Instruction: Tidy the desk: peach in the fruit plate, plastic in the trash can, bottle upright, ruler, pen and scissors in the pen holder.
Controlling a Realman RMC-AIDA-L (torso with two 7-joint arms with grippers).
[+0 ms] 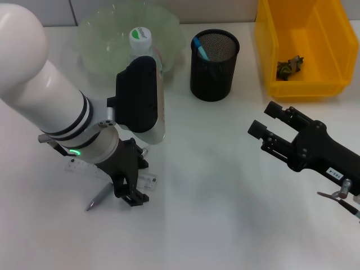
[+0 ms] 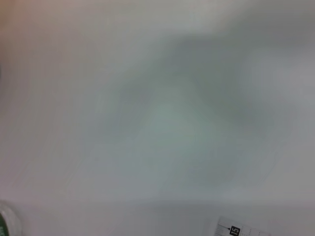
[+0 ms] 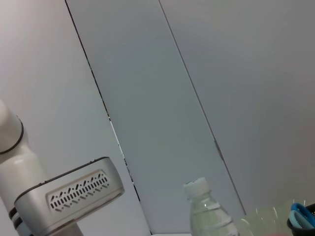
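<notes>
Low over the white desk (image 1: 225, 225), the left gripper (image 1: 130, 188) points down at the transparent ruler (image 1: 147, 180) and the grey pen (image 1: 97, 198), which lie directly beneath its black fingers; whether the jaws are spread or pressed together cannot be told from the head view. Just behind that gripper, beyond the arm's black wrist housing, the water bottle (image 1: 142, 42) stands upright with its green-and-white cap showing, in front of the pale green fruit plate (image 1: 101, 39). Farther back and toward the right sits the black mesh pen holder (image 1: 214, 64), a blue item inside it. Across the desk, the right gripper (image 1: 269, 121) hovers with its two fingers spread and nothing between them; beyond its tips stands the yellow trash can (image 1: 304, 50), holding a small dark crumpled piece (image 1: 289, 66).

From the left wrist, almost only blurred white desk surface is visible, with a corner of the ruler (image 2: 238, 229) printed "15" at one edge of the picture.

From the right wrist, the camera looks past the workspace at pale grey wall panels (image 3: 197, 88) divided by dark seams. Before them rise the left arm's white housing with its vent slots (image 3: 74, 194), the bottle's (image 3: 206, 211) capped top, and the blue item in the pen holder (image 3: 301, 219).
</notes>
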